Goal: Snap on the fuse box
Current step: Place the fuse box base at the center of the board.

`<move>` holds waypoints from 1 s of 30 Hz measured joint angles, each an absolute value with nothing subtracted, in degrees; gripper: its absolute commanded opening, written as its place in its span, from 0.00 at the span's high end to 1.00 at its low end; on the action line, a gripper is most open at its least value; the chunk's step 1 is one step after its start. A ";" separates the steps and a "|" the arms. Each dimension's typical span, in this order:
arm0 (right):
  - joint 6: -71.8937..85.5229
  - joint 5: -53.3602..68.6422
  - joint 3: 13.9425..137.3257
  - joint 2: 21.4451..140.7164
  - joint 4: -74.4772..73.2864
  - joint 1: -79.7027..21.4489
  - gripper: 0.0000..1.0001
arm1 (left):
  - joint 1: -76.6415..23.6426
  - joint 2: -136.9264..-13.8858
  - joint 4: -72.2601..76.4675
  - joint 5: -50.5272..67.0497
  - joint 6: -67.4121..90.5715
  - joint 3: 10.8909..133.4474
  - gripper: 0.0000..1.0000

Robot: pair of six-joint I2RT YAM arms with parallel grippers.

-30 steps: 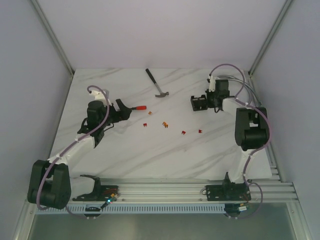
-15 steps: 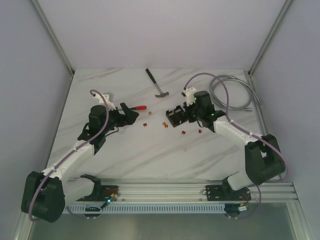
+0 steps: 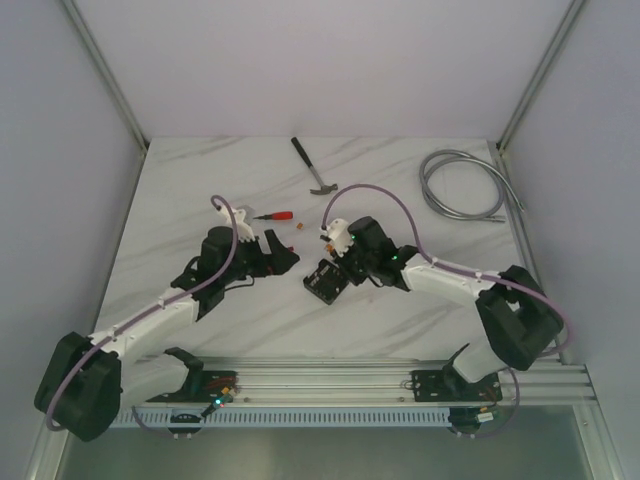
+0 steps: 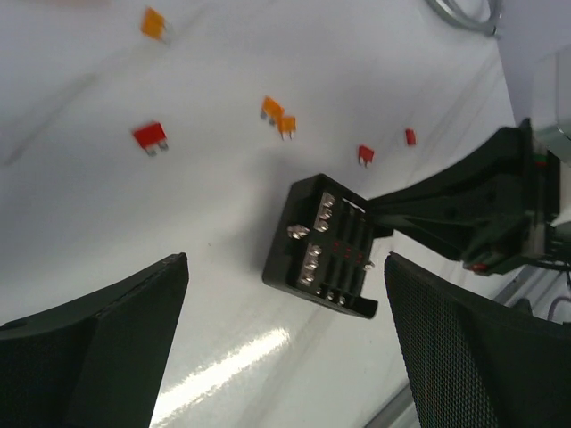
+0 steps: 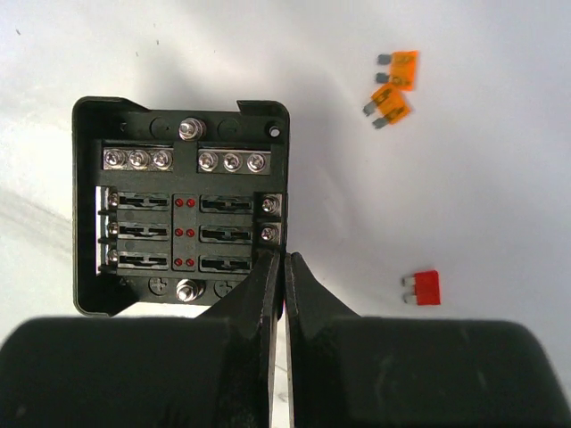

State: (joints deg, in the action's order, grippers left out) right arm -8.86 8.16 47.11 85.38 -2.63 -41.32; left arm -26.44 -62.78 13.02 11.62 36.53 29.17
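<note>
The fuse box (image 3: 323, 283) is a small black square box, open side up, with screw terminals and empty slots inside. It lies mid-table, low over the marble top. My right gripper (image 3: 342, 268) is shut on its right side wall; in the right wrist view the fingertips (image 5: 272, 267) pinch the box (image 5: 178, 205) beside two screws. My left gripper (image 3: 284, 256) is open and empty just left of the box. In the left wrist view the box (image 4: 326, 245) sits ahead of and between the spread left fingers (image 4: 107, 348), apart from them, and the right gripper (image 4: 482, 205) holds it from the right.
Loose fuses lie around: two orange (image 5: 390, 105) and one red (image 5: 424, 287) right of the box, more red (image 4: 150, 135) and orange (image 4: 272, 108) beyond it. A hammer (image 3: 315, 168), a red-handled screwdriver (image 3: 272, 215) and a coiled metal hose (image 3: 462, 185) lie farther back.
My right arm has carried the fuse box from the back right to mid-table, uncovering the hose. My left arm has reached right and nearer, toward the box.
</note>
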 measured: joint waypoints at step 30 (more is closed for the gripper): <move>14.33 -17.23 38.11 78.41 -3.57 -40.56 0.34 | -42.70 -87.33 14.06 4.03 37.21 38.35 0.00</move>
State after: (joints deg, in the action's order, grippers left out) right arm 14.33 -17.23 38.11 78.41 -3.57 -40.56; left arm -42.70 -87.33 14.06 4.03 37.21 38.35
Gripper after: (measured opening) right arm 0.623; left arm 0.998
